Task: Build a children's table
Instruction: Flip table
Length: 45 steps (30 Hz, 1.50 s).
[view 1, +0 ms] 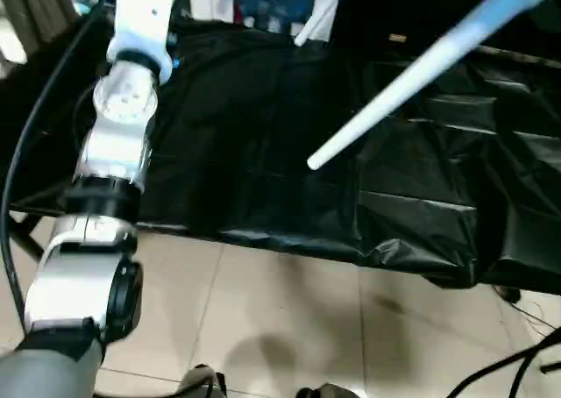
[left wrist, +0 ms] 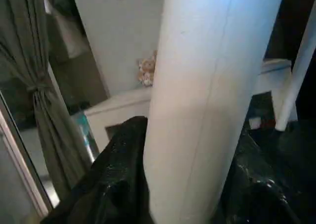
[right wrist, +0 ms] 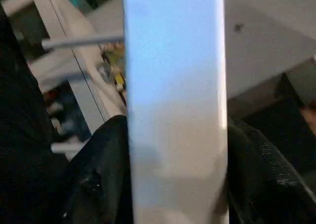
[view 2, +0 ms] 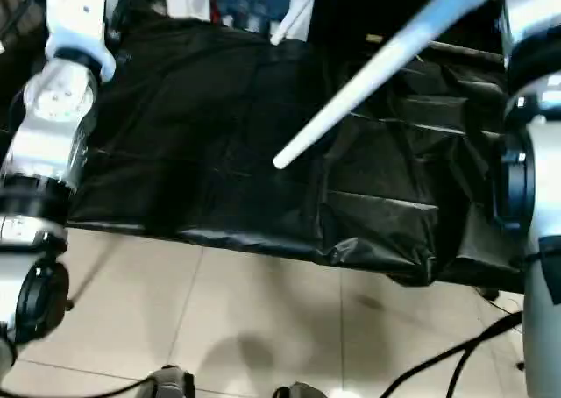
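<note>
Across the upper right of the frame, a white leg [view 1: 412, 78] slants above the black-draped table [view 1: 263, 152]; whether either claw pinches it, I cannot tell

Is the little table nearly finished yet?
Yes, nearly. The legs are joined to the tabletop. In hand: the left gripper is closed on one white leg, and the right gripper on the edge of the tabletop, raised over the black-draped table. Another leg pokes in at the far edge. Left to do: standing the table on its legs.
</note>
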Motion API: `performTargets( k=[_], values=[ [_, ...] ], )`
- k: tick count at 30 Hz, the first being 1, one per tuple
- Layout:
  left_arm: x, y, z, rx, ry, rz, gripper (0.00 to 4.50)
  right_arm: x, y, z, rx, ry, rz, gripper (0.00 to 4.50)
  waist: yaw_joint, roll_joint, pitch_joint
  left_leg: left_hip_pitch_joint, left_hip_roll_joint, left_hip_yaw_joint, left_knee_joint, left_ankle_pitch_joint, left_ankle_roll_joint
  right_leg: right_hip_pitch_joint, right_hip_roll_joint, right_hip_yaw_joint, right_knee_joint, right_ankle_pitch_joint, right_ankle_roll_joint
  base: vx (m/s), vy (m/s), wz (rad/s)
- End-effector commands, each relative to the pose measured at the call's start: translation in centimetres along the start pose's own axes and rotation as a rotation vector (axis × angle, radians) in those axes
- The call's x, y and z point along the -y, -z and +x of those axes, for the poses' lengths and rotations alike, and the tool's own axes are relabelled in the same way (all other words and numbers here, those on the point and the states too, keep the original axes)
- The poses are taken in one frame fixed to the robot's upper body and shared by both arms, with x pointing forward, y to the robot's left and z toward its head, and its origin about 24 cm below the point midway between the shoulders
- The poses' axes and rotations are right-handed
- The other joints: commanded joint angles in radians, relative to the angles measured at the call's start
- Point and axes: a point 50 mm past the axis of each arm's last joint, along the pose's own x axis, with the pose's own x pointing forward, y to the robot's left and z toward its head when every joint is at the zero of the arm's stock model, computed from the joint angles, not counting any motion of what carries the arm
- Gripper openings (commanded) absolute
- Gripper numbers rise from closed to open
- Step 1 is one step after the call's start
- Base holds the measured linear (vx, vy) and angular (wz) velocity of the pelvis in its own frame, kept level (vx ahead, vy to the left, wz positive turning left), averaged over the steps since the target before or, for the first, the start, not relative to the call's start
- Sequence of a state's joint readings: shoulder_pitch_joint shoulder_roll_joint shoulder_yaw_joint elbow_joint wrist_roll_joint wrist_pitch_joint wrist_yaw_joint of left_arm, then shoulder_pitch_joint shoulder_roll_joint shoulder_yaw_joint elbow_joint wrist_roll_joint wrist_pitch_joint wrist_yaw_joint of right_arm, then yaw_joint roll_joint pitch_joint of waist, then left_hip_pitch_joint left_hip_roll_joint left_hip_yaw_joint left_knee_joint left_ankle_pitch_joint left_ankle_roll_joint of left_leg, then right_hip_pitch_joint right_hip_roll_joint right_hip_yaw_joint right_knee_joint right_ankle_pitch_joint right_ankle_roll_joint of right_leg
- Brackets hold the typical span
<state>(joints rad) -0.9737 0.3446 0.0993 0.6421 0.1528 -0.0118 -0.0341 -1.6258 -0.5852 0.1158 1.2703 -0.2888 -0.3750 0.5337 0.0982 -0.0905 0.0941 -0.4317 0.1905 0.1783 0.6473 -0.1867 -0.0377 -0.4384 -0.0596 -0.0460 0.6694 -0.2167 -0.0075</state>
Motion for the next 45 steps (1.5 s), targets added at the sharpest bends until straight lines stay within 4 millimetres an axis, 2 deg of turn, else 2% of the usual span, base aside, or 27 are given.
performTargets(
  k=[1, 9, 10, 11, 12, 16, 17, 18, 19, 20, 21, 22, 23, 24, 25, 26, 27, 28, 30, 32, 34, 37, 38, 39, 40, 43, 45],
  values=[
    [0.8, -2.4, 0.2, 0.094, 0.013, -0.017, 1.76, -0.8, -1.3, 0.7, 0.075, -0.054, -0.005, 3.1, -0.008, 0.002, -0.1, 0.038, 0.042, -0.003, -0.052, 0.012, 0.087, 0.065, -0.07, 0.044, -0.04, 0.14, -0.293, 0.0, 0.0, 0.0],
    [0.8, -2.0, -0.3, 0.054, 0.0, -0.015, 1.67, -2.3, -2.4, 0.7, 0.294, -0.036, 0.085, 3.8, -0.014, 0.001, -0.101, 0.042, 0.046, -0.005, -0.052, 0.003, 0.068, 0.064, -0.071, 0.043, -0.037, 0.173, -0.3, 0.0, 0.0, 0.0],
    [0.8, -2.0, -0.3, 0.052, 0.0, -0.015, 1.67, -2.5, -2.5, 0.7, 0.317, -0.034, 0.096, 3.8, -0.013, 0.004, -0.103, 0.043, 0.045, -0.005, -0.051, 0.002, 0.07, 0.066, -0.072, 0.043, -0.036, 0.179, -0.302, 0.0, 0.0, 0.0],
    [0.8, -1.8, -0.4, 0.044, 0.003, -0.012, 1.65, -3.0, -2.7, 0.5, 0.395, -0.028, 0.132, 3.9, -0.013, 0.003, -0.102, 0.042, 0.046, -0.005, -0.052, -0.006, 0.073, 0.065, -0.072, 0.043, -0.038, 0.178, -0.3, 0.0, 0.0, 0.0],
    [0.7, -1.7, -0.5, 0.038, 0.004, -0.008, 1.65, -3.5, -2.8, 0.4, 0.443, -0.026, 0.166, 4.01, -0.01, 0.01, -0.101, 0.044, 0.048, -0.006, -0.053, -0.021, 0.077, 0.065, -0.076, 0.045, -0.039, 0.179, -0.297, 0.0, 0.0, 0.0],
    [0.6, -1.5, -0.6, 0.033, 0.007, 0.0, 1.62, -5.1, -2.1, 0.3, 0.481, 0.023, 0.287, 4.34, -0.009, 0.012, -0.107, 0.048, 0.049, -0.008, -0.054, 0.014, 0.081, 0.066, -0.074, 0.041, -0.037, 0.206, -0.309, 0.0, 0.0, 0.0],
    [0.6, -1.5, -0.6, 0.035, 0.01, 0.012, 1.61, -6.8, -0.6, 0.2, 0.43, 0.06, 0.347, 4.43, -0.009, 0.01, -0.109, 0.05, 0.048, -0.008, -0.054, 0.022, 0.077, 0.066, -0.073, 0.04, -0.035, 0.21, -0.312, 0.0, 0.0, 0.0],
    [0.6, -1.5, -0.6, 0.036, 0.011, 0.014, 1.61, -7.4, -0.1, 0.0, 0.414, 0.075, 0.367, 4.43, -0.005, 0.009, -0.106, 0.051, 0.047, -0.007, -0.058, 0.031, 0.067, 0.066, -0.072, 0.039, -0.039, 0.206, -0.3, 0.0, 0.0, 0.0],
    [0.6, -1.5, -0.6, 0.037, 0.014, 0.019, 1.61, -9.1, 1.2, -0.5, 0.378, 0.105, 0.433, 4.48, -0.007, 0.002, -0.108, 0.051, 0.044, -0.009, -0.06, 0.038, 0.055, 0.071, -0.07, 0.039, -0.041, 0.202, -0.288, 0.0, 0.0, 0.0],
    [0.6, -1.4, -0.6, 0.037, 0.016, 0.021, 1.61, -10.2, 2.0, -1.0, 0.356, 0.124, 0.479, 4.48, -0.002, 0.005, -0.107, 0.054, 0.044, -0.008, -0.062, 0.037, 0.05, 0.071, -0.073, 0.04, -0.043, 0.202, -0.28, 0.0, 0.0, 0.0],
    [0.5, -1.4, -0.6, 0.035, 0.017, 0.024, 1.61, -11.8, 3.1, -1.9, 0.317, 0.16, 0.564, 4.5, -0.003, 0.016, -0.112, 0.052, 0.043, -0.011, -0.062, 0.051, 0.041, 0.075, -0.075, 0.04, -0.039, 0.216, -0.27, 0.0, 0.0, 0.0],
    [0.4, -1.3, -0.6, 0.034, 0.021, 0.028, 1.61, -13.3, 4.5, -3.0, 0.259, 0.208, 0.598, 4.5, -0.003, 0.008, -0.112, 0.055, 0.041, -0.008, -0.063, 0.058, 0.035, 0.074, -0.073, 0.042, -0.044, 0.232, -0.259, 0.0, 0.0, 0.0],
    [0.4, -1.3, -0.6, 0.034, 0.021, 0.029, 1.61, -13.4, 4.6, -3.1, 0.252, 0.214, 0.604, 4.5, -0.001, 0.008, -0.113, 0.056, 0.042, -0.009, -0.065, 0.05, 0.031, 0.074, -0.073, 0.041, -0.045, 0.228, -0.255, 0.0, 0.0, 0.0],
    [0.3, -1.3, -0.5, 0.033, 0.026, 0.045, 1.61, -15.5, 6.7, -5.1, 0.142, 0.31, 0.697, 4.5, -0.004, 0.013, -0.116, 0.054, 0.039, -0.011, -0.066, 0.042, 0.019, 0.077, -0.071, 0.04, -0.046, 0.211, -0.254, 0.0, 0.0, 0.0],
    [0.3, -1.3, -0.5, 0.033, 0.026, 0.045, 1.61, -15.5, 6.7, -5.1, 0.142, 0.31, 0.697, 4.5, 0.001, 0.012, -0.115, 0.059, 0.039, -0.006, -0.067, 0.033, 0.015, 0.072, -0.072, 0.042, -0.051, 0.211, -0.251, 0.0, 0.0, 0.0],
    [0.3, -1.3, -0.5, 0.031, 0.029, 0.045, 1.61, -16.7, 7.8, -6.2, 0.07, 0.345, 0.738, 4.5, -0.007, 0.012, -0.116, 0.052, 0.037, -0.01, -0.071, 0.008, 0.001, 0.077, -0.069, 0.04, -0.05, 0.185, -0.25, 0.0, 0.0, 0.0],
    [0.3, -1.3, -0.5, 0.03, 0.029, 0.044, 1.6, -16.9, 8.0, -6.4, 0.056, 0.347, 0.74, 4.5, -0.006, 0.013, -0.113, 0.057, 0.037, -0.006, -0.072, -0.031, -0.01, 0.07, -0.069, 0.04, -0.058, 0.145, -0.242, 0.0, 0.0, 0.0],
    [0.2, -1.2, -0.5, 0.027, 0.03, 0.044, 1.59, -17.7, 8.6, -7.0, 0.01, 0.357, 0.775, 4.5, -0.011, 0.014, -0.109, 0.053, 0.036, -0.008, -0.077, -0.072, -0.022, 0.073, -0.069, 0.04, -0.062, 0.088, -0.23, 0.0, 0.0, 0.0],
    [0.3, -1.1, -0.5, 0.022, 0.035, 0.049, 1.59, -19.0, 9.8, -7.9, -0.085, 0.382, 0.834, 4.5, -0.015, 0.015, -0.101, 0.054, 0.036, -0.008, -0.084, -0.149, -0.044, 0.068, -0.072, 0.043, -0.076, -0.023, -0.199, 0.0, 0.0, 0.0],
    [0.3, -1.0, -0.5, 0.021, 0.039, 0.054, 1.59, -19.4, 10.2, -8.4, -0.142, 0.409, 0.864, 4.5, -0.019, 0.008, -0.097, 0.053, 0.035, -0.011, -0.089, -0.2, -0.065, 0.067, -0.073, 0.043, -0.087, -0.119, -0.167, 0.0, 0.0, 0.0],
    [0.4, -1.0, -0.6, 0.02, 0.042, 0.052, 1.59, -19.4, 10.6, -8.4, -0.192, 0.415, 0.868, 4.5, -0.02, 0.005, -0.099, 0.056, 0.033, -0.011, -0.089, -0.21, -0.072, 0.063, -0.073, 0.043, -0.092, -0.16, -0.147, 0.0, 0.0, 0.0],
    [0.3, -0.8, -0.7, 0.015, 0.043, 0.053, 1.59, -19.6, 11.3, -7.6, -0.263, 0.393, 0.905, 4.5, -0.024, 0.006, -0.101, 0.052, 0.031, -0.009, -0.086, -0.19, -0.068, 0.061, -0.07, 0.043, -0.091, -0.147, -0.15, 0.0, 0.0, 0.0],
    [0.3, -0.7, -0.7, 0.012, 0.043, 0.052, 1.59, -19.5, 11.7, -7.2, -0.288, 0.397, 0.937, 4.5, -0.026, 0.0, -0.1, 0.051, 0.031, -0.008, -0.086, -0.191, -0.067, 0.061, -0.07, 0.043, -0.093, -0.153, -0.148, 0.0, 0.0, 0.0],
    [0.3, -0.7, -0.7, 0.01, 0.044, 0.051, 1.59, -19.4, 12.0, -6.7, -0.307, 0.396, 0.967, 4.5, -0.028, 0.005, -0.101, 0.054, 0.032, -0.009, -0.085, -0.197, -0.068, 0.058, -0.071, 0.042, -0.091, -0.165, -0.154, 0.0, 0.0, 0.0],
    [0.3, -0.6, -0.8, 0.009, 0.044, 0.051, 1.59, -19.3, 12.1, -6.4, -0.315, 0.39, 0.985, 4.5, -0.029, 0.005, -0.101, 0.052, 0.032, -0.009, -0.084, -0.198, -0.069, 0.057, -0.071, 0.041, -0.091, -0.163, -0.155, 0.0, 0.0, 0.0],
    [0.3, -0.5, -0.9, 0.005, 0.048, 0.054, 1.59, -18.9, 12.2, -5.1, -0.324, 0.354, 1.066, 4.5, -0.035, 0.006, -0.103, 0.051, 0.033, -0.007, -0.081, -0.18, -0.06, 0.057, -0.069, 0.041, -0.085, -0.108, -0.178, 0.0, 0.0, 0.0],
    [0.3, -0.5, -1.0, 0.006, 0.055, 0.064, 1.59, -18.6, 12.0, -4.5, -0.315, 0.331, 1.109, 4.5, -0.03, 0.0, -0.105, 0.048, 0.034, -0.007, -0.082, -0.14, -0.043, 0.062, -0.07, 0.039, -0.078, -0.051, -0.187, 0.0, 0.0, 0.0]
  ],
)
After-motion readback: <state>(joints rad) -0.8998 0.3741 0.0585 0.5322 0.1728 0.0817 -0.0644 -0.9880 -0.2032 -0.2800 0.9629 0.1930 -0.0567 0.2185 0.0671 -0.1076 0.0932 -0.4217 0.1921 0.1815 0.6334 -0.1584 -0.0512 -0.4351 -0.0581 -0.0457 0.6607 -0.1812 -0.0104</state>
